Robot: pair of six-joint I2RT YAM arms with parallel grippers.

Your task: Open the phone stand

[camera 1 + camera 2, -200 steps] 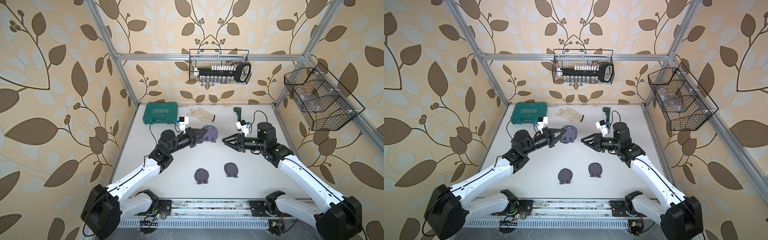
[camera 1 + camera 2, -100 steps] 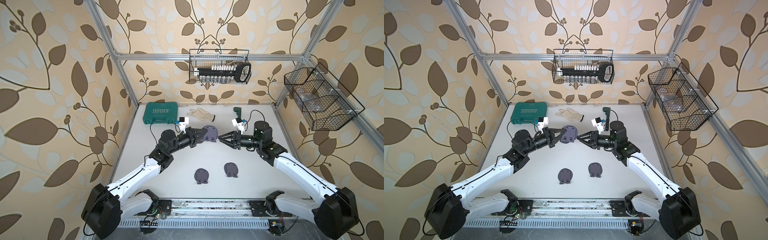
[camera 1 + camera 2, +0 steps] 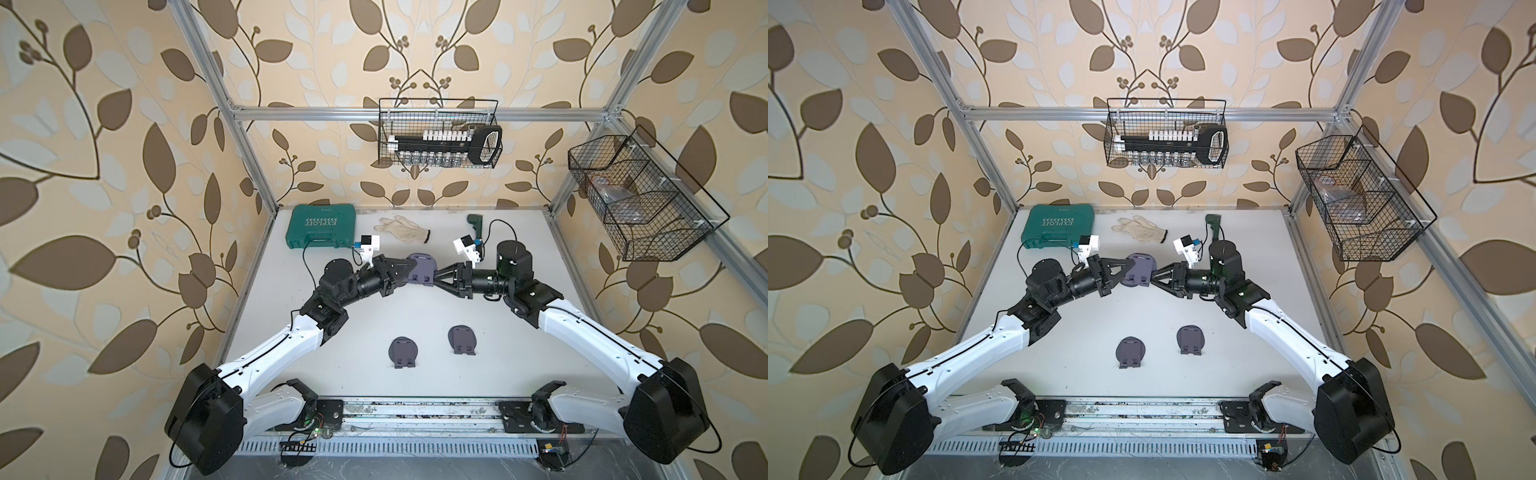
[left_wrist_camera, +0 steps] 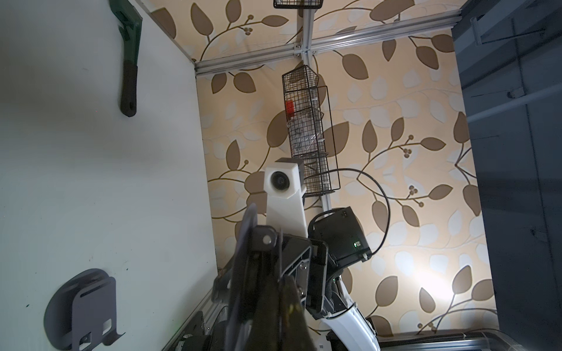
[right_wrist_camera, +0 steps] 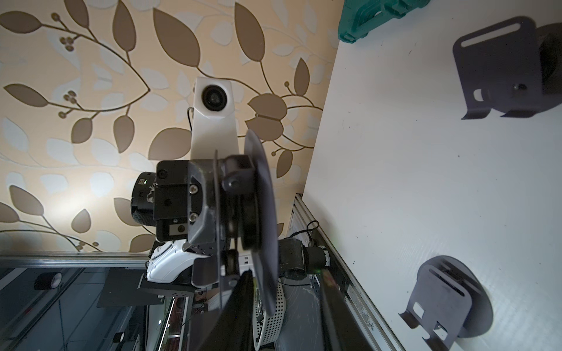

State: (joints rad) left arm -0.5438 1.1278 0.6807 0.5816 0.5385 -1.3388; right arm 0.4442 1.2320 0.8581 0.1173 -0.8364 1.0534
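Note:
A purple phone stand hangs above the table's middle, folded nearly flat. My left gripper is shut on its plate side. In the left wrist view the stand shows edge-on ahead of the left gripper. My right gripper faces it from the other side. In the right wrist view its jaws stand open, straddling the lower rim of the stand's round base. One finger lies near the disc and the other finger is a little clear of it.
Two more purple stands lie on the table nearer the front. At the back sit a green tool case, a white glove and a green-handled tool. Wire baskets hang on the walls.
My right gripper has moved left up to the held stand, and its jaws have narrowed around the base's rim. The left arm and the stand have stayed still.

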